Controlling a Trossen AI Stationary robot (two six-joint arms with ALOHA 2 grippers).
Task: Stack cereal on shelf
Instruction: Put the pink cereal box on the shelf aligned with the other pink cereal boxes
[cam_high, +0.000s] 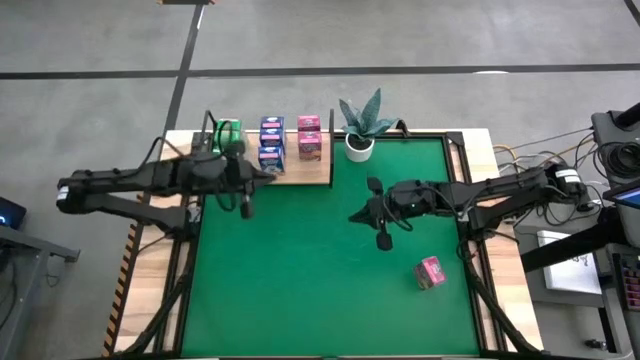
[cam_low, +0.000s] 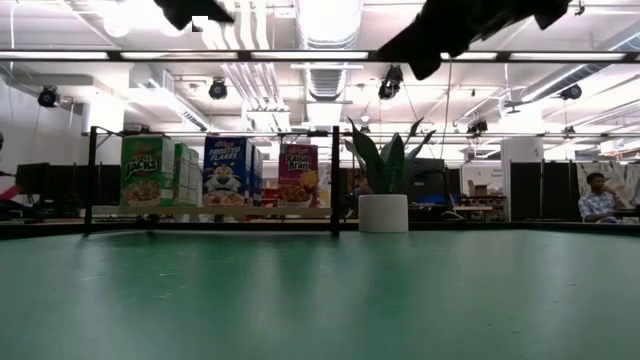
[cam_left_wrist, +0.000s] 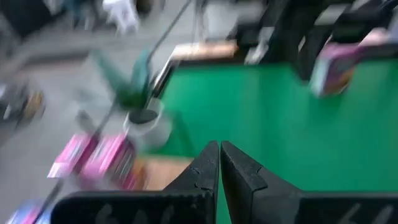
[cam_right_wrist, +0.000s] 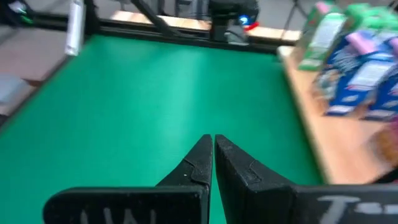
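One pink cereal carton (cam_high: 431, 272) lies loose on the green felt near the right gripper (cam_high: 383, 213), which is clenched on nothing; the left gripper (cam_high: 243, 183), likewise clenched and empty, hangs by the shelf (cam_high: 300, 176); printed card, probably light, crushable, best pinched across flat faces.

The high view looks straight down; the low view looks level across the green felt surface (cam_high: 320, 270). Both share the light-wood shelf (cam_low: 240, 211).
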